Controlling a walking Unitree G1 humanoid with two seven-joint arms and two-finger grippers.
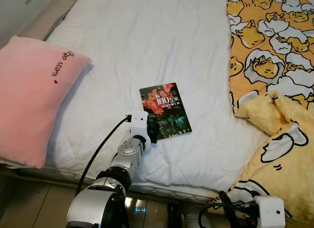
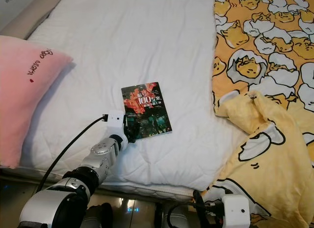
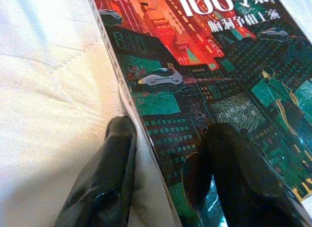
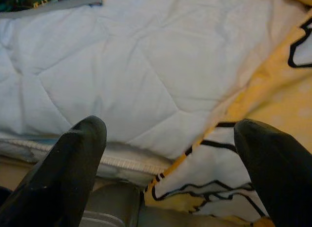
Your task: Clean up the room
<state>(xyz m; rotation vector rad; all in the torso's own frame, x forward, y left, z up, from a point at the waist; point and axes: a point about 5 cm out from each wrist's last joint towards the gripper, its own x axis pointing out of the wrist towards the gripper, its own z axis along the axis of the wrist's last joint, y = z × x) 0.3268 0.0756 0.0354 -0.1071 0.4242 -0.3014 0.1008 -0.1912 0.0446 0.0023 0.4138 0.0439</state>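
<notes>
White quilted bed (image 1: 147, 41), pink pillow (image 1: 29, 95) left, yellow blanket (image 1: 274, 66) right. Left gripper (image 3: 168, 144) parted narrowly astride the book (image 1: 165, 109) near edge, one finger (image 3: 243, 168) on its cover. Right gripper (image 4: 170, 154) spread wide, holding nothing.

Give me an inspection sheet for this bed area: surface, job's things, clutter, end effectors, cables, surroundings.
Surface: white quilted mattress, mostly bare.
Job's things: book with a dark red and green cover, lying flat near the mattress's near edge.
Clutter: pink pillow at the robot's left; yellow egg-print blanket rumpled at its right, hanging over the bed edge.
End effectors: left end effector open, one finger on the book cover, the other on the sheet beside the book's edge. Right end effector open, low at the bed's near edge by the blanket, holding nothing.
Cables: black cable running along the left arm.
Surroundings: tiled floor below the bed.
</notes>
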